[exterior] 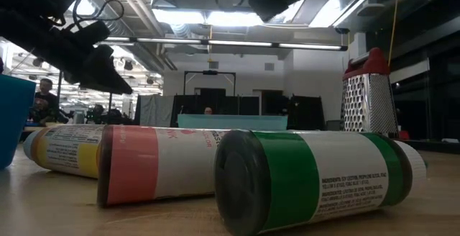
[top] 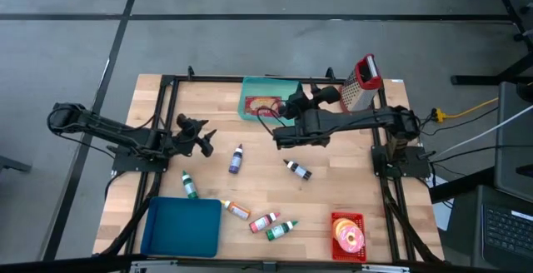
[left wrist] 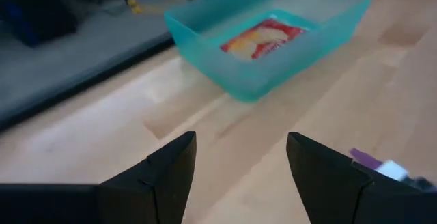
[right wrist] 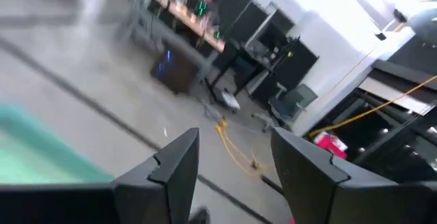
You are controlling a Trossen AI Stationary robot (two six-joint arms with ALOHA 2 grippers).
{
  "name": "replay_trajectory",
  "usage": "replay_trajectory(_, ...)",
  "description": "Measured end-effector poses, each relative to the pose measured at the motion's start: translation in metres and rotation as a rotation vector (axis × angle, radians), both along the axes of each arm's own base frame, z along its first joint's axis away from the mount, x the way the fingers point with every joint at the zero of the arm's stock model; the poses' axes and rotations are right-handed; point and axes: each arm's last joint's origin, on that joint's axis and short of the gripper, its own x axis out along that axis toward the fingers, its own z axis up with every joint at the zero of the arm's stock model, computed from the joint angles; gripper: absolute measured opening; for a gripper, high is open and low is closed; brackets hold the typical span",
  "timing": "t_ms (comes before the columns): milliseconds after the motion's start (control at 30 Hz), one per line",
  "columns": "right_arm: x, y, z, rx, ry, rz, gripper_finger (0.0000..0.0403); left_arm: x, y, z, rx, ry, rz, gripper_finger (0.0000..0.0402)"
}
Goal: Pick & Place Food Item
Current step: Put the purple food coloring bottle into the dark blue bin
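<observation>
A teal bin [top: 268, 102] stands at the table's far middle, and a red snack packet [left wrist: 263, 38] lies flat on its bottom. A pink doughnut [top: 350, 238] rests in a red basket [top: 347, 220] near the front right. My left gripper [left wrist: 240, 176] hovers open over bare wood at the table's left [top: 204, 140], pointing toward the bin with nothing between its fingers. My right gripper [right wrist: 235, 176] is open too. It is held high by the bin's right end [top: 285, 108], pointing level out over the far edge, with nothing in it.
Several small bottles lie across the table's middle and front: purple [top: 236, 158], white with a dark cap [top: 297, 170], green [top: 190, 185], orange [top: 236, 210], red [top: 264, 221]. A blue tray [top: 181, 227] sits front left, and a steel grater [top: 362, 81] stands far right.
</observation>
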Motion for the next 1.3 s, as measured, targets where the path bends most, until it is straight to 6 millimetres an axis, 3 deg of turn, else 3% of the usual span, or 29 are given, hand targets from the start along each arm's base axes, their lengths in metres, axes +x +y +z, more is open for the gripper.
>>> replay_trajectory(133,0.003,-0.009,-0.001,0.039,-0.013,-0.027,0.0185,-0.002,0.003,0.002,0.140,0.059,0.073,0.0226)
replay_trajectory(267,0.016,-0.013,-0.007,0.147,-0.170,-0.040,0.0185,0.000,0.003,0.006,0.186,0.066,0.062,0.0226)
replay_trajectory(500,0.057,0.024,-0.030,0.074,-0.037,0.096,0.0185,0.008,0.010,0.011,0.148,0.056,-0.075,0.0226)
replay_trajectory(667,0.080,0.030,-0.042,0.118,-0.021,0.157,0.0185,0.006,0.015,0.008,0.124,0.053,-0.050,0.0226)
replay_trajectory(767,0.099,0.035,-0.040,0.195,-0.018,0.314,0.0185,0.007,0.016,0.007,0.108,0.049,-0.063,0.0226)
replay_trajectory(867,0.119,0.051,-0.035,0.164,-0.099,0.712,0.0185,0.007,0.017,0.007,0.100,0.047,-0.068,0.0226)
replay_trajectory(967,0.121,0.066,-0.029,-0.004,-0.262,1.101,0.0185,0.007,0.017,0.007,0.096,0.050,-0.073,0.0226)
replay_trajectory(1033,0.117,0.069,-0.028,0.019,-0.317,1.263,0.0185,0.007,0.017,0.006,0.081,0.048,-0.085,0.0226)
replay_trajectory(1167,0.110,0.068,-0.035,0.288,-0.267,1.379,0.0185,0.007,0.014,0.005,0.021,0.016,-0.116,0.0226)
replay_trajectory(1300,0.099,0.086,-0.043,0.450,-0.195,1.284,0.0185,0.009,0.010,0.004,-0.092,-0.049,-0.157,0.0226)
